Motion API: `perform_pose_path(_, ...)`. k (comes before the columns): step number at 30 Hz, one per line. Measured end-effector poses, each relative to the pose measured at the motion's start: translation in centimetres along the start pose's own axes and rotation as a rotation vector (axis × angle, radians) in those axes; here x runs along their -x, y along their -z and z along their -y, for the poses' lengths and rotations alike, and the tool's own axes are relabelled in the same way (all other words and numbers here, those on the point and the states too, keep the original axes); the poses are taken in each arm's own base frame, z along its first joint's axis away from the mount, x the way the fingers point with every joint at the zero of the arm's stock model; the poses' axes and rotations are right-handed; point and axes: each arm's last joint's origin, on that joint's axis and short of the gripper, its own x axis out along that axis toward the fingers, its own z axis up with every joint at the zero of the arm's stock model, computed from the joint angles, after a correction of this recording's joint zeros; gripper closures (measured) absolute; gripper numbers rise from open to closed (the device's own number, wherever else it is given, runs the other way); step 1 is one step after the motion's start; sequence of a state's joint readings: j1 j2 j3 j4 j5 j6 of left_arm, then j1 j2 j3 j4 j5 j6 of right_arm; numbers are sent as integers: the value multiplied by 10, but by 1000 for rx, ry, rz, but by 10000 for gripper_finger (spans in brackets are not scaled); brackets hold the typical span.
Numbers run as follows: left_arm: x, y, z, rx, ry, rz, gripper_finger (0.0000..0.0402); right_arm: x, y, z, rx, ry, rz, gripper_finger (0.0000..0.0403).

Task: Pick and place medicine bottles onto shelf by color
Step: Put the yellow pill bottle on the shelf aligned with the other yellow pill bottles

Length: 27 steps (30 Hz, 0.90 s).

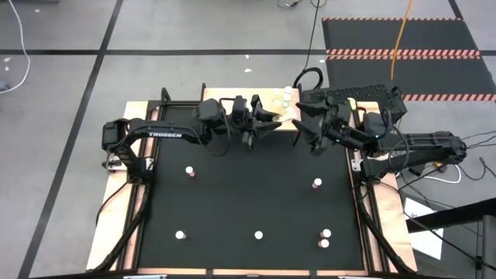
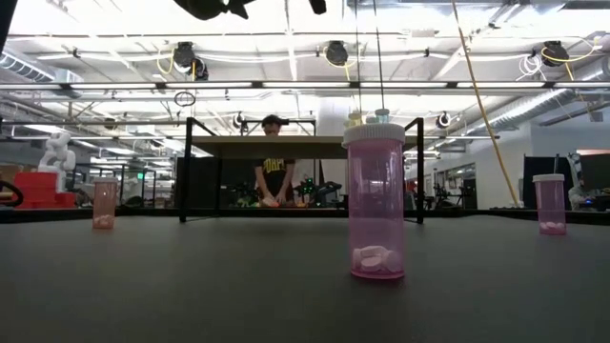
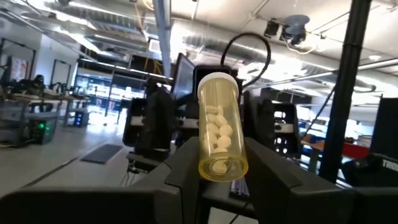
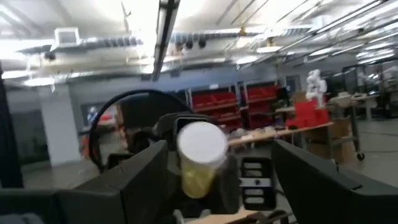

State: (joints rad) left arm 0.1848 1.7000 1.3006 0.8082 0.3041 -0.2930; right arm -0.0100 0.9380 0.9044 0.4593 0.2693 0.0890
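Left claw [image 3: 222,177]: grips a yellow bottle [image 3: 221,127] (white cap outward) over the far shelf [image 1: 285,113] | Right claw [image 1: 310,130]: spread wide, empty, facing it | Pink bottles [image 1: 317,184]: scattered on surface

The surface [image 1: 232,209] is covered by a black mat with a light tan wooden border. The shelf [image 1: 280,111] is light tan on black legs. Both arms are black; the left arm carries white lettering. The bottle held in the left gripper [image 3: 221,171] is translucent yellow with a white cap [image 3: 217,79] and white pills. Bottles on the mat below the shelf, such as the nearest one [image 2: 376,202], are translucent pink with white caps. The floor mat [image 1: 403,46] beyond the shelf is black with red-and-white striped edges.
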Motion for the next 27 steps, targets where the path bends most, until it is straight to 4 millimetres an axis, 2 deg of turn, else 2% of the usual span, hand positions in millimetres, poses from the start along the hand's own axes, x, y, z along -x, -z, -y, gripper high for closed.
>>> perform_pose_path(5,0,0,2,0,24,0,287,-12,-3,-3,22,-6,-64,122)
perform_pose_path(10,0,0,2,0,25,-1,287,-15,-6,-5,3,-55,-56,129)
perform_pose_path(20,0,0,2,0,25,-2,287,-12,-10,-5,-33,-57,-42,214)
perform_pose_path(27,0,0,2,-1,25,-2,287,-11,-10,-5,-59,-54,-58,242)
